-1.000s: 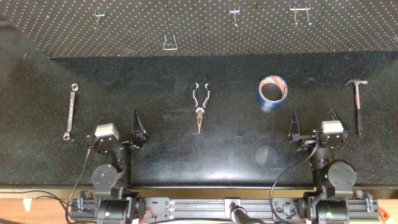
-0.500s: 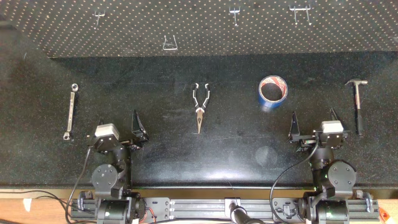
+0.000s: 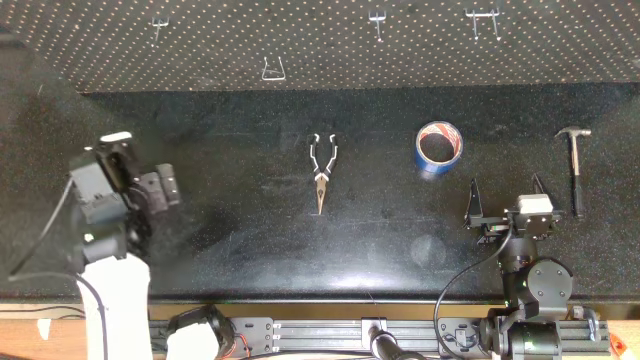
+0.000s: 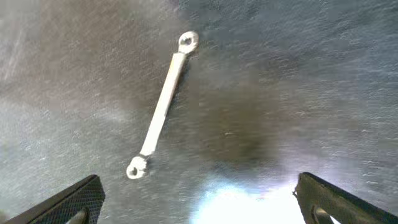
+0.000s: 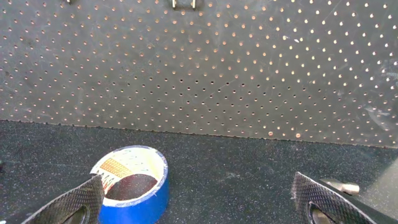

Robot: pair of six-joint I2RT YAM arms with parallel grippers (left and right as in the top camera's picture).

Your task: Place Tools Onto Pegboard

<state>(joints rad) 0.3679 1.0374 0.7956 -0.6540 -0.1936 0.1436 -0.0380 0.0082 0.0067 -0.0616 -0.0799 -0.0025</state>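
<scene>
A silver wrench [image 4: 163,106] lies flat on the black table, straight below my left gripper [image 4: 199,199], which hangs open above it. Seen from the top, the left gripper [image 3: 145,185] is raised over the table's left side and covers the wrench. Needle-nose pliers [image 3: 321,170] lie at the centre. A blue tape roll [image 3: 438,147] sits right of them, and it lies just ahead of my right gripper [image 5: 199,199] as the blue tape roll [image 5: 132,183]. A hammer [image 3: 575,170] lies at the far right. The right gripper [image 3: 503,200] rests open near its base.
The pegboard [image 3: 320,45] stands along the back, carrying a loop hook [image 3: 272,70] and small hooks at the left [image 3: 159,22], middle [image 3: 377,20] and right [image 3: 482,18]. The table's front edge [image 3: 320,297] runs just before the arm bases.
My left arm has lifted from its rest pose and swung left and forward, coming over the wrench with its fingers open. The right arm and the tools have not moved.
</scene>
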